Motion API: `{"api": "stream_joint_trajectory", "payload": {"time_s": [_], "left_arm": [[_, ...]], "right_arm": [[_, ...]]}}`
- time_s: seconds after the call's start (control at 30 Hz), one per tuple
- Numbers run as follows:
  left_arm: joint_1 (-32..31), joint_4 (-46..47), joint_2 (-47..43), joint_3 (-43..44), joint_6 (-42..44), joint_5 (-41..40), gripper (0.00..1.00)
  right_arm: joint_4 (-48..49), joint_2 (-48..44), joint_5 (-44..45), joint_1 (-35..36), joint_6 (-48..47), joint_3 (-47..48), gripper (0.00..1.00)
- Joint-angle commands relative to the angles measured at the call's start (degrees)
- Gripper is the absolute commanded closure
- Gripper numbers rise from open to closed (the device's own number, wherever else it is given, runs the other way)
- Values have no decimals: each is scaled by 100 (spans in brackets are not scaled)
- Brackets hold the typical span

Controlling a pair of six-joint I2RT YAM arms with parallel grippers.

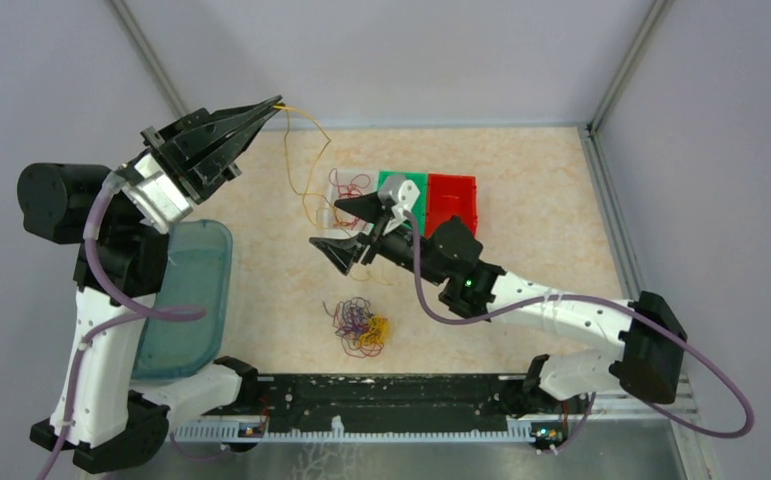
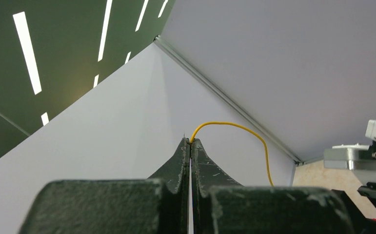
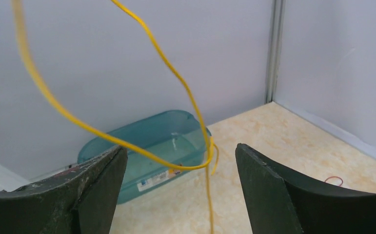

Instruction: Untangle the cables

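A: Where's the yellow cable (image 1: 299,150)?

B: It is pinched partway along in the left tool (image 1: 275,104), whose jaws are tight together on it. That tool is lifted high over the far left of the desk (image 1: 541,200). From there the cable droops in loops towards the right tool (image 1: 326,223). The other cables, a tangle (image 1: 361,325), lie mid-desk near the arms, well apart from it.

A: And the right tool?

B: Its jaws are wide apart and grip nothing. Its wrist view shows the cable hanging in the gap between them. Whether it brushes one finger I cannot tell.

A: So what's the step?

B: I'd judge a second grip lower on the strand. Centre a single pass of the cable in the gap and close gently. Then draw the tools apart slowly so it straightens. Closing on both passes of the loop would likely trap a kink.
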Motion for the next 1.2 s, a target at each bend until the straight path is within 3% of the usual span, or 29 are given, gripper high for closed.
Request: {"api": "stream_joint_trajectory", "payload": {"time_s": [0.0, 0.13, 0.33, 0.43, 0.53, 0.7, 0.93, 1.17], "left_arm": [[-23, 124, -41, 0, -177, 206, 100], [-26, 158, -51, -32, -271, 217, 100], [-29, 167, -164, -223, -351, 181, 100], [-22, 176, -287, -477, -370, 132, 100], [-24, 153, -441, -883, -448, 29, 100], [-24, -559, -711, -1778, -154, -204, 83], [-36, -2850, -648, -2305, 907, -79, 35], [-34, -3662, -834, -2688, 1340, -399, 10]], "right_arm": [[-103, 284, 236, -51, -358, 416, 21], [-25, 467, 452, -64, -556, 541, 32], [242, 407, 442, -197, -471, 521, 81], [321, 197, 459, -336, -282, 358, 98], [292, -83, 497, -633, -26, 198, 100], [-236, -452, 868, -1186, 355, 117, 100], [-1549, -533, 1371, -2011, 620, 509, 100], [-1775, -236, 1621, -2620, 574, 599, 100]]}}
